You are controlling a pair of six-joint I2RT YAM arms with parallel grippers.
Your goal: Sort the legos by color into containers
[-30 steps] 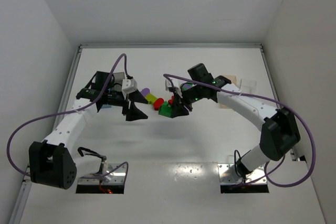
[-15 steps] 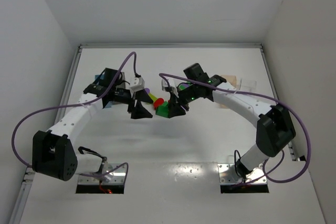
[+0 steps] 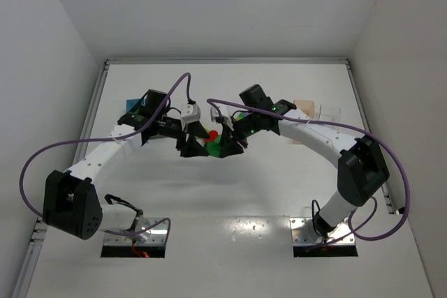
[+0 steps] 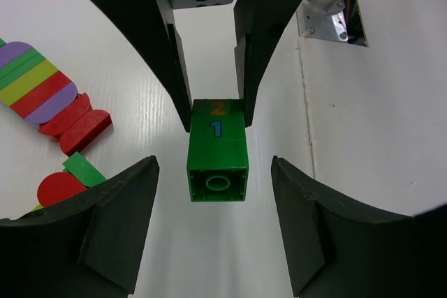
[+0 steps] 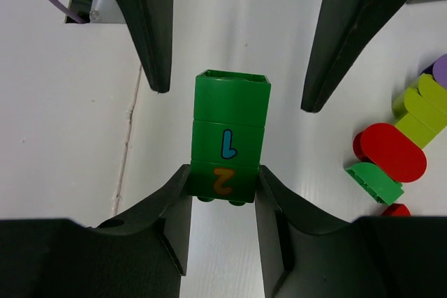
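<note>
A green brick stack point(image 5: 230, 127) is gripped by the right hand point(image 5: 222, 193) at the middle of the desk point(image 3: 279, 179), the left hand point(image 4: 213, 172) is held released around it, and other legos point(image 4: 52, 102) are left unsorted.

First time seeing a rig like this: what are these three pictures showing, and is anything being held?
Two white robot arms are bolted to a white table. The wide picture looks down from above and behind them; the other two come from a camera on each wrist, its own black fingers along the bottom. The right gripper pinches one end of a green brick stack printed 1 and 2. The left gripper straddles the other end, open, not touching. More coloured bricks lie alongside; a light blue bin and a peach bin peek out behind the arms.
</note>
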